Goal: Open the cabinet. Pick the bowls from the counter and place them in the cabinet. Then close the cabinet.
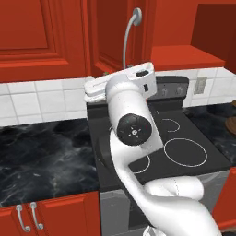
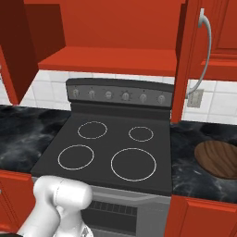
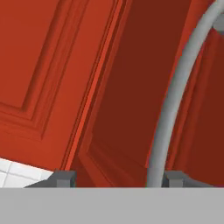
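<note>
The cabinet above the stove stands with both red doors swung out, its red shelf bare. In the hand view, my gripper is open, and the left door's curved silver handle runs between the tips, close to the right fingertip. From the left base view, the white hand sits just under that handle. A dark brown wood-grain bowl rests on the black marble counter right of the stove, and its edge shows at the right border.
The black stovetop with white rings lies directly under the cabinet. The right door and its handle jut out over the stove's right edge. Lower red doors run below the counter.
</note>
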Controlling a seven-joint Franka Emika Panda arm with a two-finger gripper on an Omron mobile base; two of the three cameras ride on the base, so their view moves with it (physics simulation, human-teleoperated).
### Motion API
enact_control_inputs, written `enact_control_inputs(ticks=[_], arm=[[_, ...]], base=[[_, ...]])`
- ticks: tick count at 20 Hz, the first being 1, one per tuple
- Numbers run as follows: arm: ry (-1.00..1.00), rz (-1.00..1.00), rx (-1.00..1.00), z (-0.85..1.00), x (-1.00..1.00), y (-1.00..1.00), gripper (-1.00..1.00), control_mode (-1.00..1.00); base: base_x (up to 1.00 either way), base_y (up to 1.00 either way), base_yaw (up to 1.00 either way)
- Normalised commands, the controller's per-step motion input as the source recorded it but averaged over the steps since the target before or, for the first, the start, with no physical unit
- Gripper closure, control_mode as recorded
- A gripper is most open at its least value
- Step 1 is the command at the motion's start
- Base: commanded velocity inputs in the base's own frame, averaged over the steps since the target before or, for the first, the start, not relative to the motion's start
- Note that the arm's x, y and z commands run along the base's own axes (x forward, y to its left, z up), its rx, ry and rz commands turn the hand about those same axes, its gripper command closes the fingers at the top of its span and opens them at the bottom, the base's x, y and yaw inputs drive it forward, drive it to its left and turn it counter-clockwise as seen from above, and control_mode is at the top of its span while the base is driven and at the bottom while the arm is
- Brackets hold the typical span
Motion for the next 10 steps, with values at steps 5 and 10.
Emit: enact_control_inputs(ticks=[5, 10], arm=[[-0.16, 0.00, 0.10, 0.35, -1.00, -0.30, -1.00, -1.00], [-0.35, -0.06, 0.08, 0.53, -1.00, -0.38, -1.00, -1.00]], base=[[0.00, 0.00, 0.00], [0.00, 0.00, 0.00]])
